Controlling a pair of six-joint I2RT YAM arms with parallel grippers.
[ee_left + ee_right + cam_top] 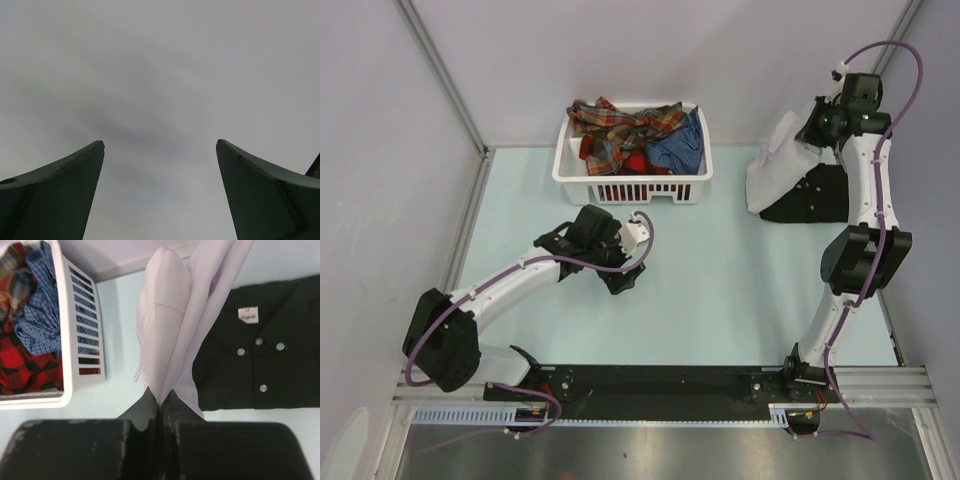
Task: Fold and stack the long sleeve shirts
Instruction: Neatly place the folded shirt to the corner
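- Your right tool (160,399) is pressed together on the white shirt (170,315), pinching a bunched edge. The plain, smooth cloth hangs from it in long soft folds at about 2 o'clock on the surface (720,290).
- The black shirt (260,365) lies folded flat beside it, with its collar label and small pale buttons showing. The white cloth overlaps its 9 o'clock edge.
- At 12 o'clock, the basket (632,187) holds a crumpled plaid shirt (620,128) and a blue shirt (682,150), tangled together.
- Your left tool (623,275) is spread apart near the middle of the surface, at 6 o'clock from the basket.
- The left wrist view gives you only blurred grey between the fingers (65,190).
- The black shirt is cut off at the 3 o'clock edge of the right wrist view, and the right arm partly covers it from above.
- You cannot tell how many shirts the basket holds.
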